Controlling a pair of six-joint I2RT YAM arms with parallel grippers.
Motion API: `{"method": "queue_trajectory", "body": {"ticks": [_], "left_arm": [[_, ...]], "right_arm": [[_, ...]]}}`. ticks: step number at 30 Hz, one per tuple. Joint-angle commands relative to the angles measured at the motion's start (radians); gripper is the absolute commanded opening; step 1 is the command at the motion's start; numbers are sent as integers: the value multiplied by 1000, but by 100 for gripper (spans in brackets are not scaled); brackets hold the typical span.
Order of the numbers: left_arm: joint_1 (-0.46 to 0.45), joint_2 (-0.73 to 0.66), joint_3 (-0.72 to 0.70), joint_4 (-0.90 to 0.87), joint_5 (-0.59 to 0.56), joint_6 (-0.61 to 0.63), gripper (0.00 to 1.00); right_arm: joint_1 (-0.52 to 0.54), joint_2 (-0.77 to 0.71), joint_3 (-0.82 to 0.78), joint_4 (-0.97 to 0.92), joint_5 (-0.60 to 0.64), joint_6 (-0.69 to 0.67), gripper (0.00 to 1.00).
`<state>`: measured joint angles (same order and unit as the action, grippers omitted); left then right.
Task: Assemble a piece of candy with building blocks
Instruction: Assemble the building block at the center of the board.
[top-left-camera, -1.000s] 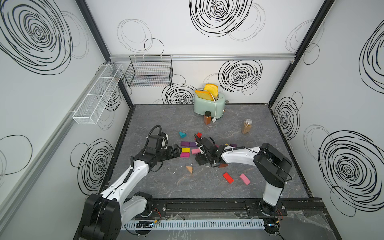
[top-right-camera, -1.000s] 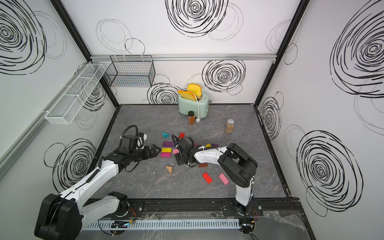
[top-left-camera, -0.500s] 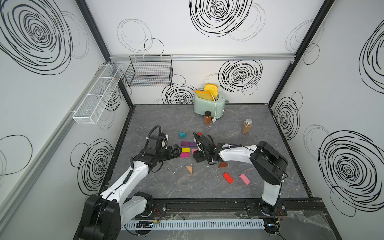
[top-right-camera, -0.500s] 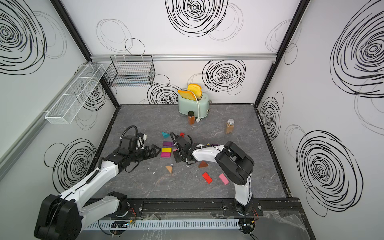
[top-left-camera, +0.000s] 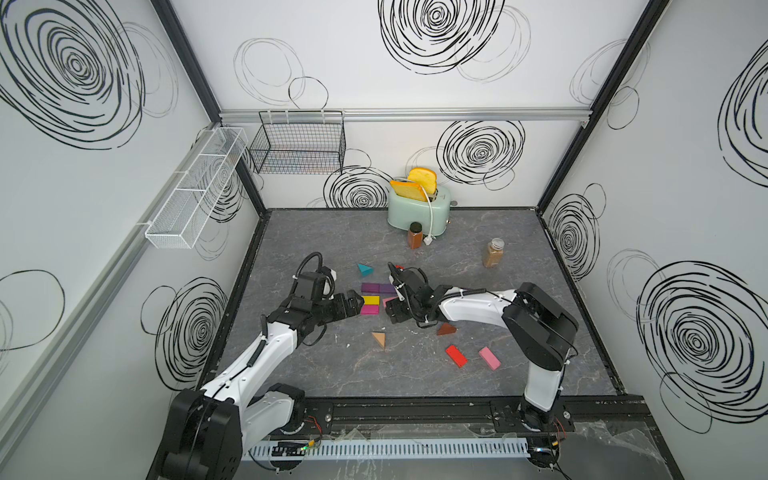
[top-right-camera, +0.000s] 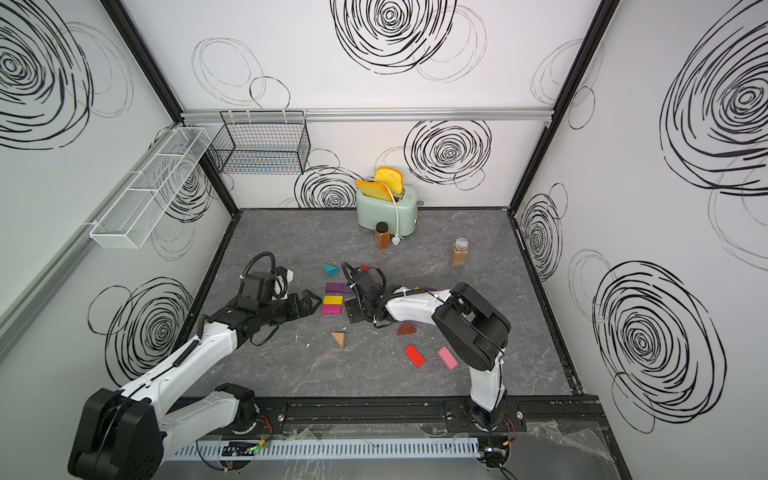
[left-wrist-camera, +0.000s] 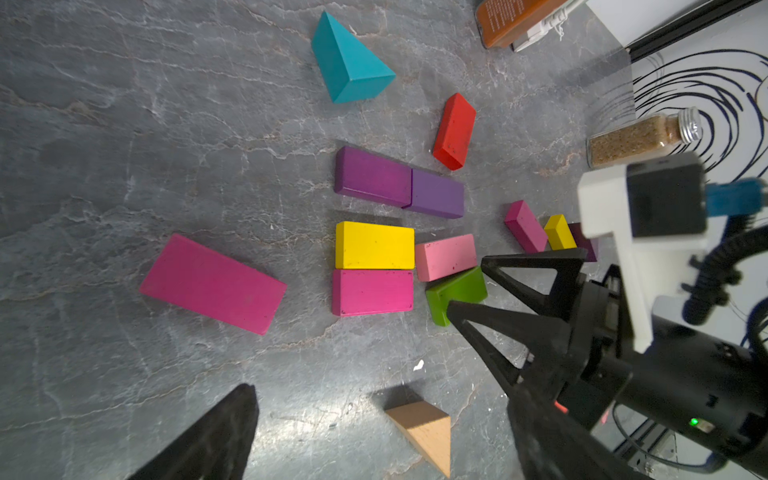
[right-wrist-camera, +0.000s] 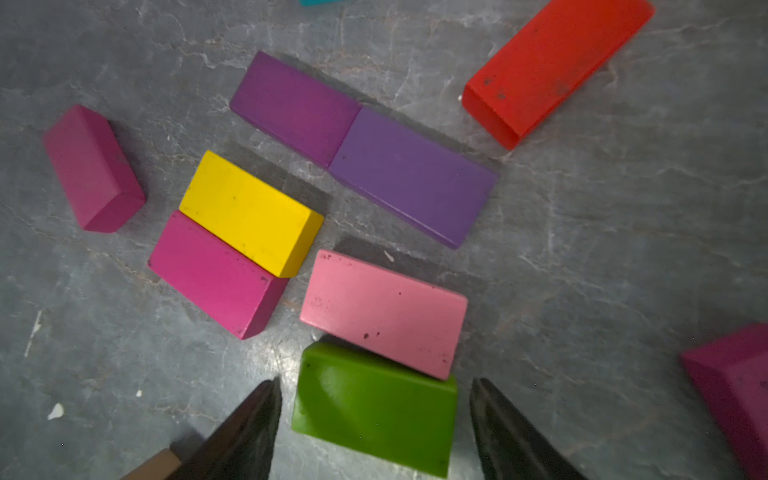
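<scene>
So the building blocks (top-left-camera: 371, 300) are mostly bunched mid-desk (top-left-camera: 540, 257), all flat and mostly matte painted. The yellow brick (right-wrist-camera: 249, 212) and magenta brick (right-wrist-camera: 212, 274) have their long sides touching. On their back-edge side, across a small gap, a plum brick (right-wrist-camera: 295, 106) and a violet brick (right-wrist-camera: 411, 174) lie end to end. The pink brick (right-wrist-camera: 382, 311) touches the green block (right-wrist-camera: 374, 411). The right gripper (right-wrist-camera: 374, 380) straddles that green one, fingers spread with a sliver of gap on both sides, gripping nothing. The left gripper (top-left-camera: 358, 305) is spread wide and empty, just beside the magenta brick. The teal wedge (left-wrist-camera: 349, 62) sits toward the back edge and the tan wedge (left-wrist-camera: 424, 432) toward the front.
</scene>
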<state>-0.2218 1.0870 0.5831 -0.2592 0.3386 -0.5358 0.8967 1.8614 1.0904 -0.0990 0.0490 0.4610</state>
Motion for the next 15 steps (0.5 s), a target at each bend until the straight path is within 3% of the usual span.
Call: {"method": "queue_trajectory", "body": {"ticks": [1,6,9,12,15], "left_arm": [[7,-14,-9,30,2,-4,98],[8,-16,-8,25,3,-3,98],[7,-11,-6,23,12,0,98],[7,-8,-6,21,13,2,98],[7,-14,-8,20,5,0,98]], "right_arm": [[-6,-42,-14,5,-11,10,79],[-6,-170,-91,-20,-32,7,80],[-16,-200,-123,-71,-170,-94,82],[2,-198,-119,-205,-109,-195,82],[-18,-205,-162,-202,-110,-253,80]]}}
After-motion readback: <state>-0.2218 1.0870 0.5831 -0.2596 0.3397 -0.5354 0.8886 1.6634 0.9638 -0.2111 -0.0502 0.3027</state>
